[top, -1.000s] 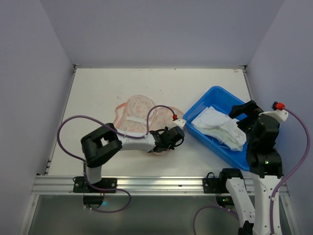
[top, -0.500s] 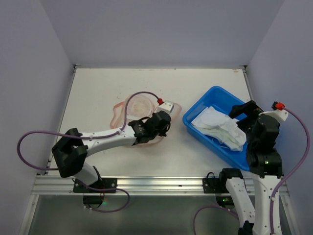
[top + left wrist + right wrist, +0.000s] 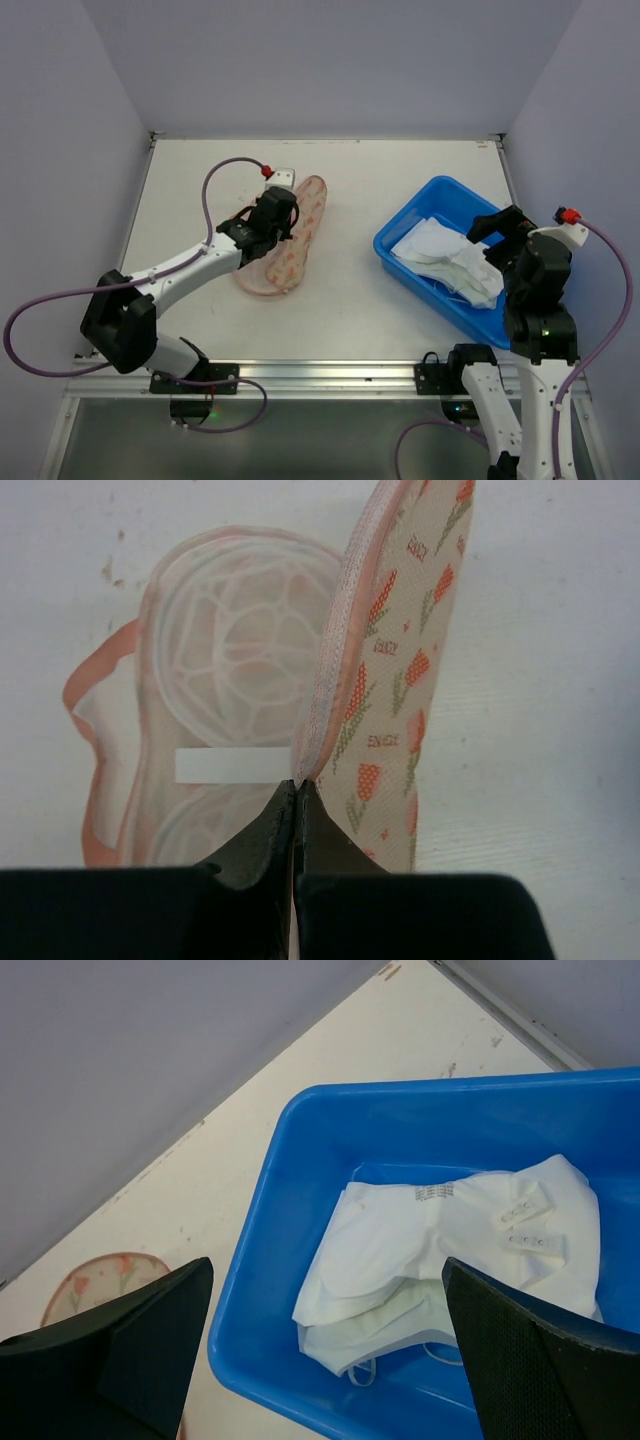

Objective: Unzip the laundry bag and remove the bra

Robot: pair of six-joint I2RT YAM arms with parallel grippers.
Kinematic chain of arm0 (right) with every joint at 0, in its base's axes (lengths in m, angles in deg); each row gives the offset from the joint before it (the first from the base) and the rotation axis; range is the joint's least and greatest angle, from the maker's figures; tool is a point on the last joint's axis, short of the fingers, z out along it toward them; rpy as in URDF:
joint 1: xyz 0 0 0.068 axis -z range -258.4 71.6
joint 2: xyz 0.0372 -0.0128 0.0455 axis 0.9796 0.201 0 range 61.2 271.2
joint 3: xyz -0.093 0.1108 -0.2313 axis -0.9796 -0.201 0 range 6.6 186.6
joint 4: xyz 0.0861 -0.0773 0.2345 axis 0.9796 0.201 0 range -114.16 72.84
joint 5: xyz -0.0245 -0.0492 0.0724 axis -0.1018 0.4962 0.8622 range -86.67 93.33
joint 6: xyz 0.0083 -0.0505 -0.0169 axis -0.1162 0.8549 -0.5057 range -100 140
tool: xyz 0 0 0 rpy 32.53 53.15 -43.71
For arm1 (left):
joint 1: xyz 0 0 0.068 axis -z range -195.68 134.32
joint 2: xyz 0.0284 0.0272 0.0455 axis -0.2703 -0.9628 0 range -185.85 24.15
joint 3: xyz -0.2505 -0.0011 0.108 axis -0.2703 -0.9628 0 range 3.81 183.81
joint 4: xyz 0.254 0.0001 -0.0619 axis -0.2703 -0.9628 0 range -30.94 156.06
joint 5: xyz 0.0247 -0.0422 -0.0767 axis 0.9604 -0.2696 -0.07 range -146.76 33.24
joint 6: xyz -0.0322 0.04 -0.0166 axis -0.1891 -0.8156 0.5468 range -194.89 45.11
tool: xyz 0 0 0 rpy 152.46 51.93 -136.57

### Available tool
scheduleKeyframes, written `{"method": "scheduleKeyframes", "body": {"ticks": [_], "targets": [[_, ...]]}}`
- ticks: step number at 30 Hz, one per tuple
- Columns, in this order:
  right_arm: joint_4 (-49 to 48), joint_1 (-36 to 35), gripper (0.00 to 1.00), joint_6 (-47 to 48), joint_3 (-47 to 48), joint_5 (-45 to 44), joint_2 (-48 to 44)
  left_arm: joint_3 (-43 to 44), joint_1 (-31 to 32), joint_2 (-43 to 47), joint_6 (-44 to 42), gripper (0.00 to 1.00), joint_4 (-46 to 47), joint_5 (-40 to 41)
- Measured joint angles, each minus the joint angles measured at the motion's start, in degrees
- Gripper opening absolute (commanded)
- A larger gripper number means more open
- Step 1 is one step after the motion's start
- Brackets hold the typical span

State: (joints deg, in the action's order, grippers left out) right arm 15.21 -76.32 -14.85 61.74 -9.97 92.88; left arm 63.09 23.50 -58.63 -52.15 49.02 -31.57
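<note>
Laundry bag [image 3: 290, 240] lies toward nine o'clock on the table [image 3: 400, 170], unzipped and spread. Its mesh lining [image 3: 235, 650] rests flat while the patterned half stands on edge, because the left gripper [image 3: 298, 788] has its jaws pinched tight on the zip rim and lifts it, probably to fold the bag closed. Nothing white but a small label [image 3: 232, 765] shows within. Over at three o'clock the blue tub [image 3: 440, 190] holds the bra [image 3: 420, 1230], loosely folded and well apart from the bag. The right gripper [image 3: 327, 1290] hangs above the tub with fingers spread wide, holding nothing, so the removal looks complete.
</note>
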Motion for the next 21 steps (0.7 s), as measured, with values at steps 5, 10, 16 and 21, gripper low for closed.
{"method": "scheduleKeyframes", "body": {"ticks": [5,10,16,21], "targets": [[-0.04,-0.39,0.99,0.57,0.0,0.15,-0.48,-3.43,-4.09,2.49,0.0,0.0,-1.2,1.09],[-0.2,-0.83,0.99,0.94,0.0,0.66,-0.63,-6.19,-8.15,5.55,0.24,0.0,-1.66,1.73],[-0.39,-1.05,0.99,1.44,0.0,0.83,-0.68,-8.59,-9.64,5.75,0.31,0.0,-2.45,2.99],[-0.39,-1.38,0.99,1.7,0.0,0.87,-1.03,-8.68,-10.51,4.96,1.05,0.0,-3.91,4.85]]}}
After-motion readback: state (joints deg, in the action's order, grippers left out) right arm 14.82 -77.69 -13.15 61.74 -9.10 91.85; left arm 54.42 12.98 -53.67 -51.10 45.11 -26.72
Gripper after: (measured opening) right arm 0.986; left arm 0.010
